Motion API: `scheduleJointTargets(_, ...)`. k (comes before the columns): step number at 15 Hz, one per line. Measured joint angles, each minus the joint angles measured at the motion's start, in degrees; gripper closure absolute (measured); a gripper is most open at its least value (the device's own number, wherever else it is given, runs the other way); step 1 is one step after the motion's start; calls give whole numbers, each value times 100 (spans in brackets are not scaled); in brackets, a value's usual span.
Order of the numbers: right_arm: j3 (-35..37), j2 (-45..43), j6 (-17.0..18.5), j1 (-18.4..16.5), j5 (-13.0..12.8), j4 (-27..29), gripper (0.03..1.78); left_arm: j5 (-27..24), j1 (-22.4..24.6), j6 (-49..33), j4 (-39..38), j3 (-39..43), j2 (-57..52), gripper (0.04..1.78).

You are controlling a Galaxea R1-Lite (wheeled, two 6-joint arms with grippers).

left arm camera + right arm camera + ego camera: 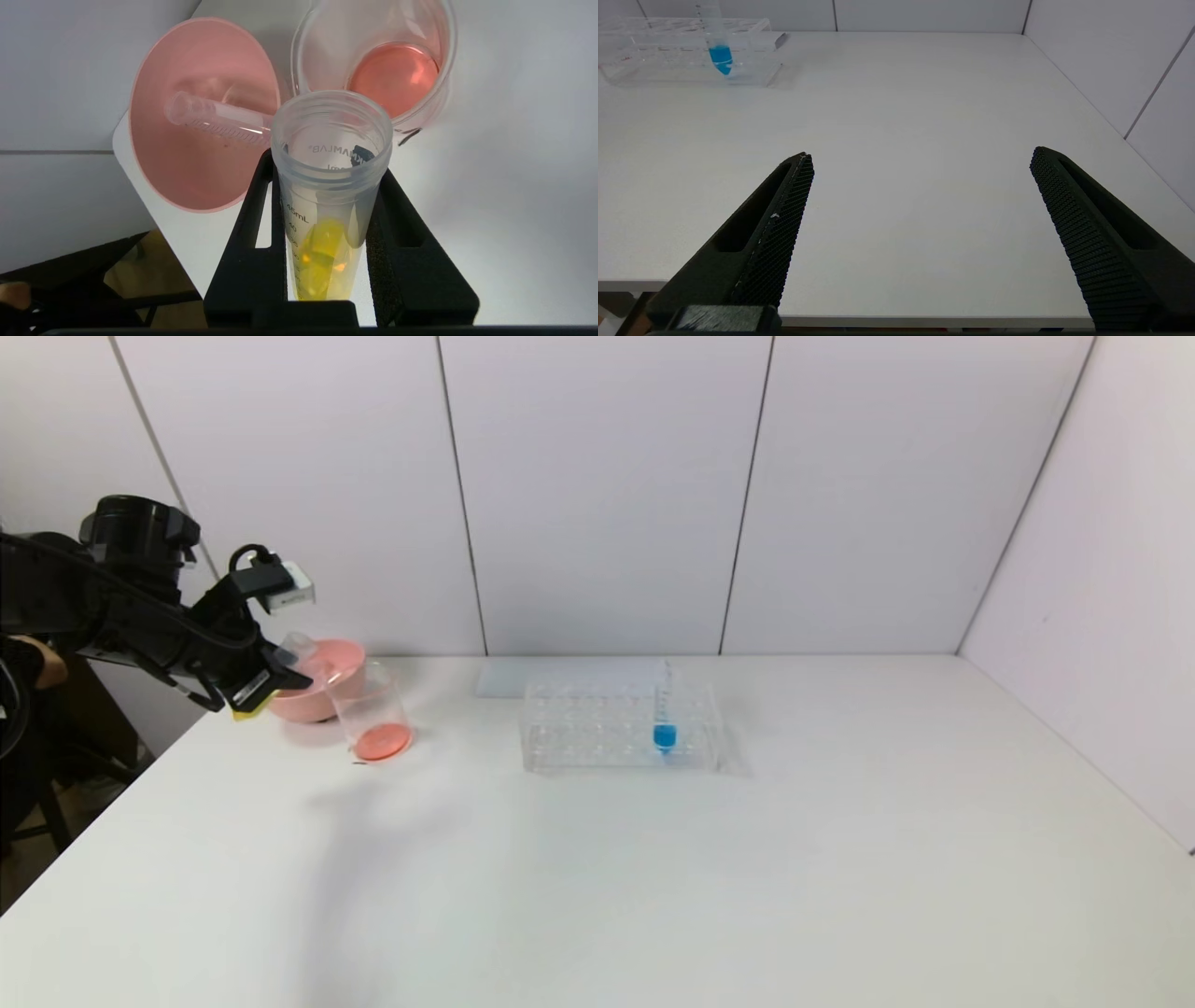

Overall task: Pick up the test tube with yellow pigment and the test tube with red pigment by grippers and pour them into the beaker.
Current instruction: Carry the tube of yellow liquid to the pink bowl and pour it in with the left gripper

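Note:
My left gripper [276, 676] is shut on the test tube with yellow pigment [329, 196], held at a slant above the table's far left corner. The tube's open mouth [297, 646] points up over the pink bowl, and the yellow liquid sits in its lower end. The beaker [372, 712] stands just right of the bowl with red-orange liquid in its bottom [392, 77]. No test tube with red pigment is in view; an empty clear tube [215, 119] lies in the bowl. My right gripper [920, 154] is open over the table's near edge, holding nothing.
The pink bowl [347, 658] touches the beaker at the back left. A clear tube rack [579, 728] stands mid-table with one blue-liquid tube [664, 733] upright in it. White wall panels close the back and right sides.

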Motion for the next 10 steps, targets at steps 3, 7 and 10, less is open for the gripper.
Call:
scheduleJointTargets(3,0,0,0,0,-1,0,11,-11,7,157,369,-269,69,133)
scheduleJointTargets(7,0,0,0,2,-1,0,11,-6,5,521,1040,-747,191,133)
scheduleJointTargets(10,0,0,0,2,-1,0,11,-11,21,708,1106,-937,299,133)
